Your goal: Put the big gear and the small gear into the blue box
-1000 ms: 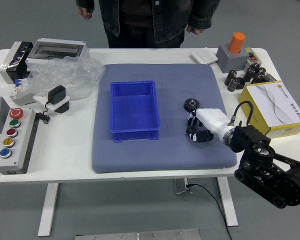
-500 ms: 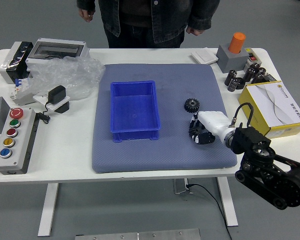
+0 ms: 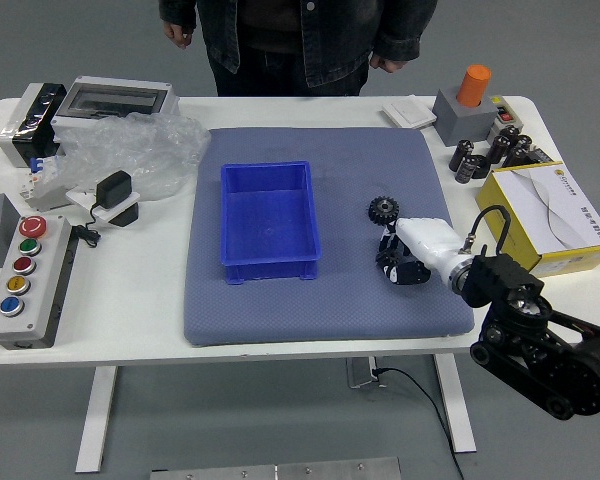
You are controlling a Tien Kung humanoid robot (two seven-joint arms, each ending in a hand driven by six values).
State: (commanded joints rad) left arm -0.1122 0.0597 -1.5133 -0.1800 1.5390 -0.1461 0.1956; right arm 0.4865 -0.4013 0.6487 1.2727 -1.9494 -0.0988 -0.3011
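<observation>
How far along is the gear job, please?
Nothing looks done: the blue box shows no gear. One dark gear lies on the mat, near the right robot hand; whether that hand holds another, I cannot tell. Both gears seem left to place.

No text, brand or number is legible. Dark print on the yellow box [image 3: 572,263]: present along the lid and side, too small to read. Blue marking on the white item [image 3: 42,188]: unreadable.
</observation>
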